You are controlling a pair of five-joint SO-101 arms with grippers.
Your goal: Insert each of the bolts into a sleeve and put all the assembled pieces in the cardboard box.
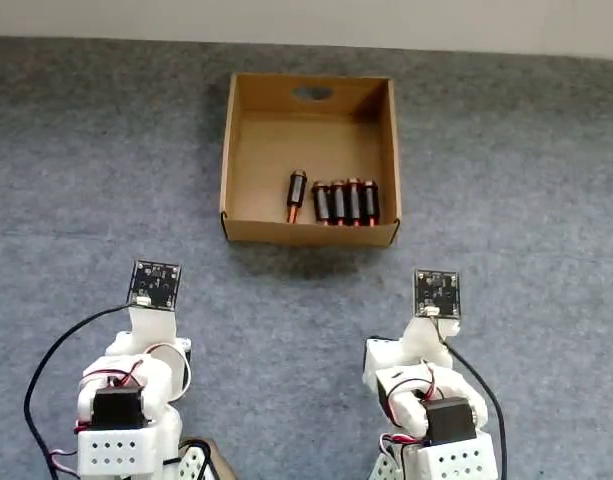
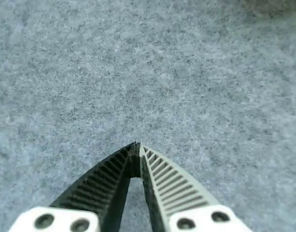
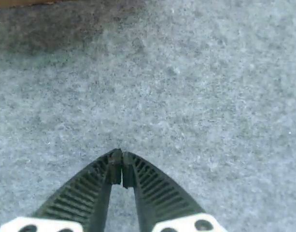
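Cardboard box (image 1: 226, 150) sits at the far side of the grey felt surface (image 1: 96, 180), and everything the task is about lies inside it. Four dark sleeved pieces (image 1: 344, 202) lie side by side, touching, against the near wall towards the right corner. A fifth piece (image 1: 297, 192) lies just beside them on the left, slightly tilted, with a copper-coloured bolt end poking out towards the near wall. From above I cannot be sure every bolt is fully seated in its sleeve, though each piece looks like a finished pair. I see no loose bolt or sleeve on the felt around the box or near the arms. The left arm (image 1: 126, 400) and the right arm (image 1: 431, 400) are both folded back at the near edge, well apart from the box. Each wrist view shows its jaws pressed tip to tip with nothing between them, over bare felt. So I judge the work to be at its very end: assembly and boxing both look done, and both arms sit in what looks like a rest pose. The next move calls for very little, at most a check that all the pieces are in the box. If one more part turned up, an arm would first have to open its jaws and reach forward.
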